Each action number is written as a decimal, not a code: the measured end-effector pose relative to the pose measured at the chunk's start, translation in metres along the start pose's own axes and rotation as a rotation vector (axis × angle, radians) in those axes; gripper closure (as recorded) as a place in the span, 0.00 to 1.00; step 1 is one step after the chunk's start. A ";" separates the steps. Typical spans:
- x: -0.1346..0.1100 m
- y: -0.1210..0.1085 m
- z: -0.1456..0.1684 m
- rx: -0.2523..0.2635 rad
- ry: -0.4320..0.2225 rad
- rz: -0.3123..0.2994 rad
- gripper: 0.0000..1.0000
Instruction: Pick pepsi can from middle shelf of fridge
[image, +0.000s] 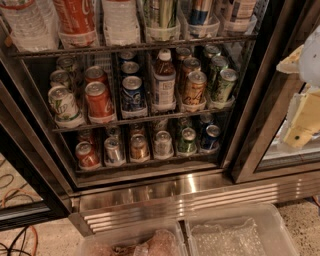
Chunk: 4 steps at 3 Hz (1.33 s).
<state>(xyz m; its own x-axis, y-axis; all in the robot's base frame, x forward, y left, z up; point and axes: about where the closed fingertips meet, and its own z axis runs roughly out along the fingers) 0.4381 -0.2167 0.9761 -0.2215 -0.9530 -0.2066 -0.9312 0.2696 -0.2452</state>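
The fridge (165, 192) stands open, with a black frame and a ribbed steel base. On the middle shelf (145, 121) a blue pepsi can (133, 95) stands at the front of its clear tray, third row from the left, with more cans behind it. A red Coca-Cola can (99, 101) is on its left and a small bottle (164, 84) on its right. A 7UP can (63, 104) stands at the far left. My gripper (301, 120), pale yellow and white, is at the right edge in front of the right glass door, well apart from the cans.
The top rack (135, 47) holds tall cans and stacked clear cups. The lowest rack (150, 159) holds several cans, one of them blue (210, 137). Brown (194, 89) and green cans (223, 84) fill the middle shelf's right side. Two clear plastic bins (235, 232) sit on the floor in front. Cables (20, 235) lie at the lower left.
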 end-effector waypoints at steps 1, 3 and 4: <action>0.000 0.000 0.000 0.000 0.000 0.000 0.00; -0.010 0.008 0.025 -0.030 -0.164 0.049 0.00; -0.036 0.025 0.047 -0.087 -0.290 0.027 0.00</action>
<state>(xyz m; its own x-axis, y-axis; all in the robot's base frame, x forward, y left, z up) 0.4362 -0.1688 0.9334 -0.1662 -0.8631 -0.4770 -0.9503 0.2692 -0.1561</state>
